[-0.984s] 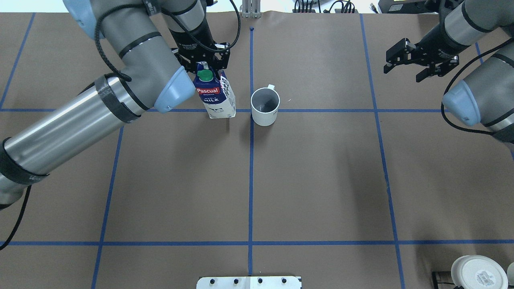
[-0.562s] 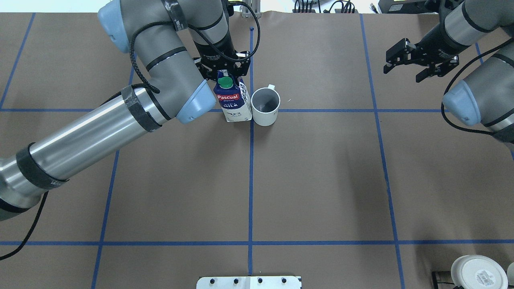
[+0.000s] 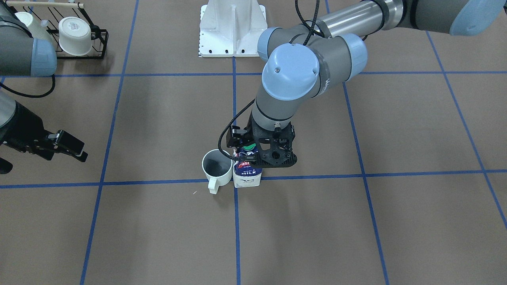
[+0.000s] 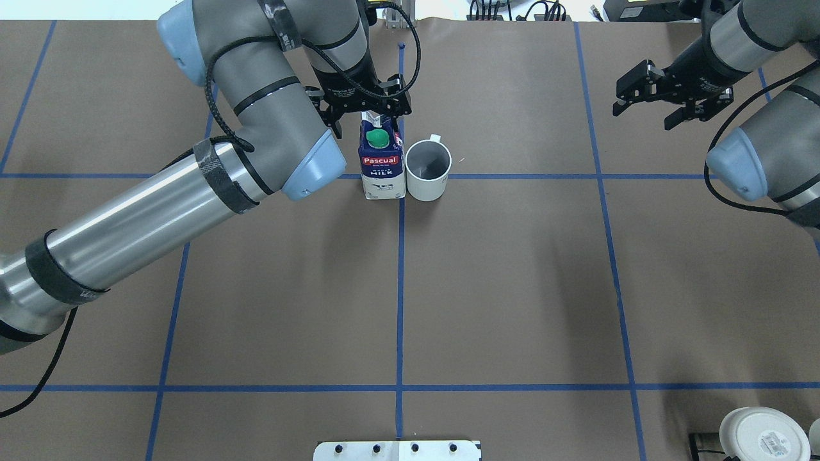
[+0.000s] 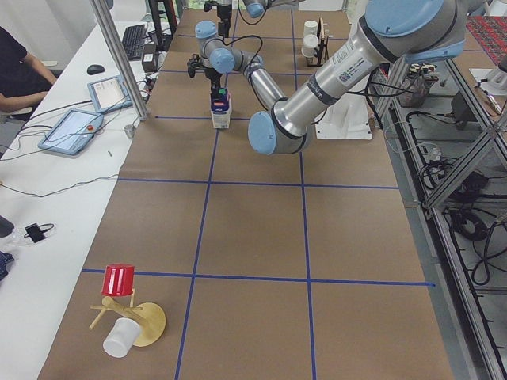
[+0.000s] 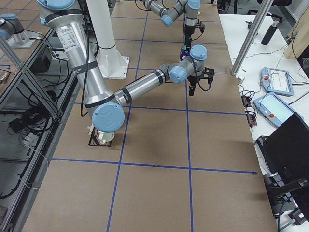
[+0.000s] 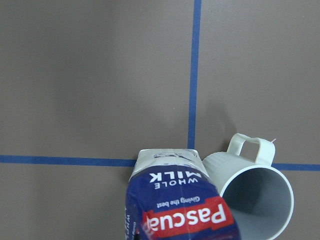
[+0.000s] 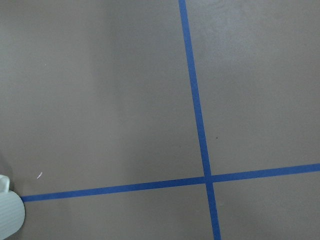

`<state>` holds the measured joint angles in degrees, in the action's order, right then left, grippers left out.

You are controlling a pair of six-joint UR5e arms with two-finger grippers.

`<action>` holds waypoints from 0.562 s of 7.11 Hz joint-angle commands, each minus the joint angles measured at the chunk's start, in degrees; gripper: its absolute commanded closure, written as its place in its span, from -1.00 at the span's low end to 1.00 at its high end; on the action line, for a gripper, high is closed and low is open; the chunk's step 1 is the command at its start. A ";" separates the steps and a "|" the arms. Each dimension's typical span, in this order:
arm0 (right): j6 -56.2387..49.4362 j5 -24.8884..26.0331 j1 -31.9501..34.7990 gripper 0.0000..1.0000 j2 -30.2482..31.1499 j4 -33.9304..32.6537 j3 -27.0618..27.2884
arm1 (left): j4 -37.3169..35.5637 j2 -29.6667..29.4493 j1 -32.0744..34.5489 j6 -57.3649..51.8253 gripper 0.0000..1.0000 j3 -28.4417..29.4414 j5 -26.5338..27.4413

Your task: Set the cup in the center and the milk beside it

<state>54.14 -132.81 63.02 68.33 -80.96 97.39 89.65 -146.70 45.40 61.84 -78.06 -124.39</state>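
The cup, a small white mug with a dark grey inside, stands just right of a blue tape crossing in the overhead view, its handle pointing away from the robot. The milk stands upright on its left, touching it. My left gripper is opening at the milk's top, over its far side. The front-facing view shows the cup, the milk and that gripper. The left wrist view shows the milk against the cup. My right gripper is open and empty, far right, above the table.
A black wire rack with white cups stands near the robot's right side; one cup's base shows in the overhead view. The robot's white base plate sits at the near edge. A wooden cup stand with a red cup is at the left end.
My left arm carried the milk to the right until it stood upright against the cup. The cup shifted slightly right. The right arm has not moved.
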 commanded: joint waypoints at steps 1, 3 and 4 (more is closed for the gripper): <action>-0.35 0.80 0.09 -1.00 1.18 1.05 0.96 | -2.53 3.49 3.70 -0.49 -0.97 -7.67 0.56; -0.35 6.12 0.00 -1.00 2.76 6.23 0.09 | -7.10 14.27 7.32 -6.42 -0.97 -20.23 0.47; -2.27 7.55 0.26 -1.00 5.99 6.34 -0.35 | -7.21 20.69 10.30 -9.95 -0.97 -25.17 0.38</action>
<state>53.31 -127.70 63.09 71.55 -75.72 97.49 83.49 -133.45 52.59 56.37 -96.66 -123.95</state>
